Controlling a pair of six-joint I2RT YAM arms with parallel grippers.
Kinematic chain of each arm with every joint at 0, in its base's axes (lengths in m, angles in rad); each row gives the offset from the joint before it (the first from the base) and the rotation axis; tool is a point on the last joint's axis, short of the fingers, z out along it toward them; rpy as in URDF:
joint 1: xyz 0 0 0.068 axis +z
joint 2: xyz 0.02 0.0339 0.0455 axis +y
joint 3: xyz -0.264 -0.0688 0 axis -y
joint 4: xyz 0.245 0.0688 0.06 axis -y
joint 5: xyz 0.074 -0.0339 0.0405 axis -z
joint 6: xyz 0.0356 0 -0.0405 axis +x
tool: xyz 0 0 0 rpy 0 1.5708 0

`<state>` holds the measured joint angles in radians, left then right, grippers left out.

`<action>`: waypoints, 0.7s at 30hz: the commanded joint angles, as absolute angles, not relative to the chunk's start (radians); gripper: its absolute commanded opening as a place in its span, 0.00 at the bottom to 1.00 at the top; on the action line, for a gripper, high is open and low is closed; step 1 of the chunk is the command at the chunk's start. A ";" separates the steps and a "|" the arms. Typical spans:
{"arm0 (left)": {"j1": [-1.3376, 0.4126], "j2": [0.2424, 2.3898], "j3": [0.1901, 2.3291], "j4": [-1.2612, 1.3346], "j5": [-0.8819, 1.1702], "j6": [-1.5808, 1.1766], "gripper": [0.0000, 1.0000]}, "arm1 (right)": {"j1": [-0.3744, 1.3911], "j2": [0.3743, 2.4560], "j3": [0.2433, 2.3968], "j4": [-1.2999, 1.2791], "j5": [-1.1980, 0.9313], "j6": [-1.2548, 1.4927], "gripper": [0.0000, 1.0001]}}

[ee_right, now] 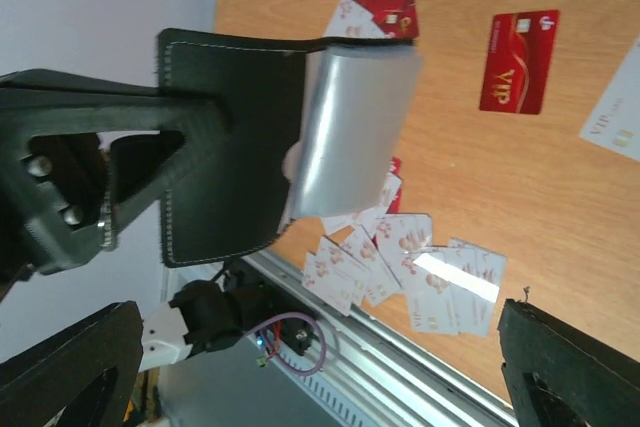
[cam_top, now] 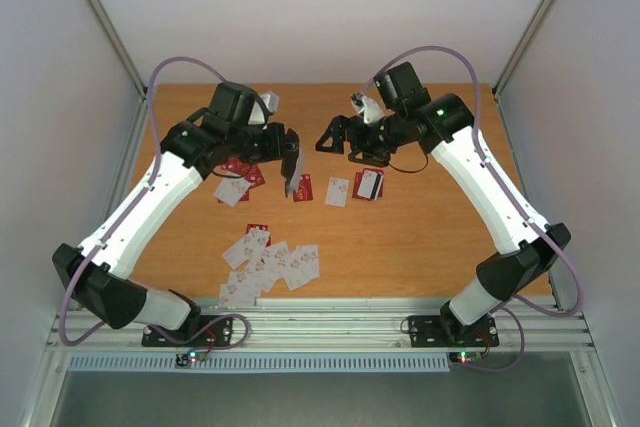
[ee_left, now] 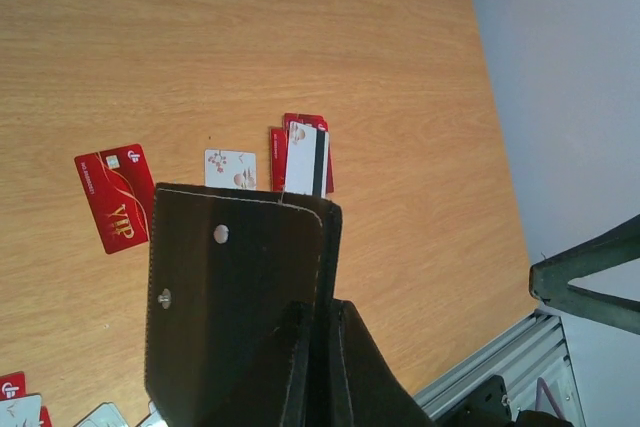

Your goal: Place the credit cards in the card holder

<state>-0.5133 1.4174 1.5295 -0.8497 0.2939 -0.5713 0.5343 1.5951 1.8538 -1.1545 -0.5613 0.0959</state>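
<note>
One holder (ee_right: 230, 147), two arms (cam_top: 160, 192), a heap of roughly ten white cards (cam_top: 270, 262) nearer than the holder, about three red cards (cam_top: 242, 169) left of it, one red card (cam_top: 303, 187), one white card (cam_top: 337, 191), one striped card (cam_top: 369, 183) right of it

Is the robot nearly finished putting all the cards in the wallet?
Not nearly. Done: the wallet is off the table, open, clamped in the left gripper. In hand: nothing else; the right gripper is open and empty. Left: no card shows inside the wallet, and the pile of cards and the striped card lie on the table.
</note>
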 commanded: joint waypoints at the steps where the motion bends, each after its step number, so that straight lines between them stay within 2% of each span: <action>1: -0.515 1.401 1.522 -0.781 0.308 -0.591 0.00 | 0.540 1.588 1.846 -1.197 -0.472 0.107 0.96; 7: -0.515 1.371 1.379 -0.550 0.442 -0.663 0.00 | 0.511 1.550 1.761 -1.195 -0.429 0.114 0.93; 13: -0.520 1.419 1.260 -0.337 0.550 -0.810 0.00 | 0.348 1.443 1.600 -1.219 -0.402 0.145 0.86; 16: -0.546 1.471 1.265 -0.310 0.556 -0.846 0.00 | 0.250 1.396 1.509 -1.252 -0.398 0.156 0.82; 21: -0.608 1.589 1.269 -0.197 0.575 -0.920 0.00 | 0.175 1.329 1.417 -1.297 -0.333 0.133 0.82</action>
<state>-0.5613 1.5116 1.2652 -0.3912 0.5240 -0.8211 0.1986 1.3796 1.4502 -1.2346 -0.3927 0.1371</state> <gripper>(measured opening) 0.051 0.817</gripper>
